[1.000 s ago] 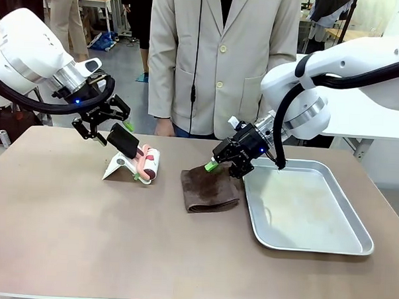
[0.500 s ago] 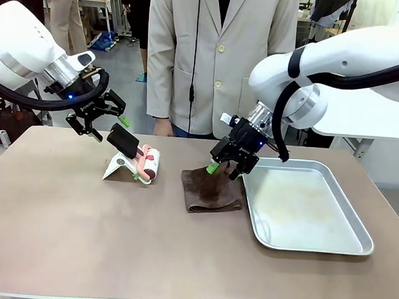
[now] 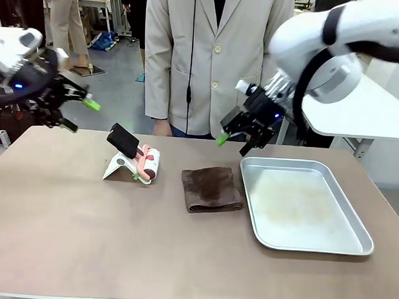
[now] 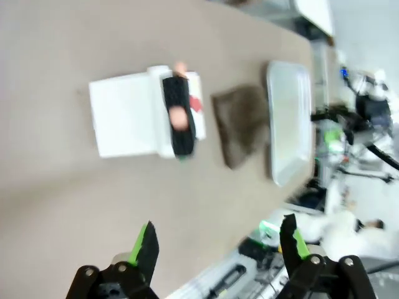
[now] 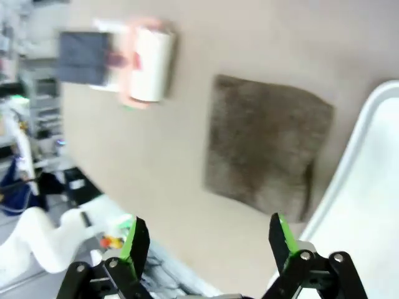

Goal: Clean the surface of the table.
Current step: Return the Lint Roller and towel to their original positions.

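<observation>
- Left fingers (image 3: 74,114) are spread wide, empty, raised beside the desk's (image 3: 83,237) left end.
- Right fingers (image 3: 231,143) are spread wide, empty, above the brown cloth (image 3: 211,188) lying flat mid-desk.

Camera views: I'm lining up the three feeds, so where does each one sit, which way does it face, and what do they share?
Front view: fixed between the arms, facing across the table at the person; both arms raised, left gripper, right gripper.
Left wrist view: high above, looking down; own open fingers at the bottom.
Right wrist view: looking down; own open fingers.
Shared: brown cloth, lint roller, metal tray.
</observation>
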`<action>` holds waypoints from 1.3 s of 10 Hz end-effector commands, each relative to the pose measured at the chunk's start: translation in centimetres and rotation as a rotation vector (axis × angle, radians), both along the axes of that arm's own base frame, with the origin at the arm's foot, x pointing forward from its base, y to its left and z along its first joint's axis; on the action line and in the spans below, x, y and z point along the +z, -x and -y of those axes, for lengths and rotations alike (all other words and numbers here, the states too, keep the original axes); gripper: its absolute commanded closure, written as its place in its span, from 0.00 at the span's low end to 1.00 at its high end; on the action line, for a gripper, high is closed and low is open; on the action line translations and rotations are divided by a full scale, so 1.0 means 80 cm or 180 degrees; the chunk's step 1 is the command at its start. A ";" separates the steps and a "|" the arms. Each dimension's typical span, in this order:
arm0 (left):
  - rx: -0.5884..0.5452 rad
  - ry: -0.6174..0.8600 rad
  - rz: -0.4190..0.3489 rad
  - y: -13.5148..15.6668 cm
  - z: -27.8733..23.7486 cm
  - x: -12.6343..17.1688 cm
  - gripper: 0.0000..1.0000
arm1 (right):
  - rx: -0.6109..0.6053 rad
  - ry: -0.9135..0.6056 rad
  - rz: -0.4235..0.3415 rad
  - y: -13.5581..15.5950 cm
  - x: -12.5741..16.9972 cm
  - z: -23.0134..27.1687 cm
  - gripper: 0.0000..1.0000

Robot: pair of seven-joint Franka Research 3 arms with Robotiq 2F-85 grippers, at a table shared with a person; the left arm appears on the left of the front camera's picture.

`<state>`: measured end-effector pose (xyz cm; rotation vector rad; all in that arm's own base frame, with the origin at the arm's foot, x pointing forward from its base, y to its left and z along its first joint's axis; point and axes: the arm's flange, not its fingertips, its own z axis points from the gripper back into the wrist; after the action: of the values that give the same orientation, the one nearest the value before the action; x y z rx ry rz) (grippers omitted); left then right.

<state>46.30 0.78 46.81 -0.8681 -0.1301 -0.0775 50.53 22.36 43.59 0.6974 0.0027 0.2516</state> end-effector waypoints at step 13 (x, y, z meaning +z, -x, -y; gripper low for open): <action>0.0293 0.2289 0.0197 0.128 -0.289 -0.089 0.00 | -0.0553 -0.2824 -0.0048 0.142 -0.035 0.365 0.00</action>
<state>35.39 23.65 39.23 -1.5478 -0.2371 0.0412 39.58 -6.75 41.04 1.5586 -0.0923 0.0696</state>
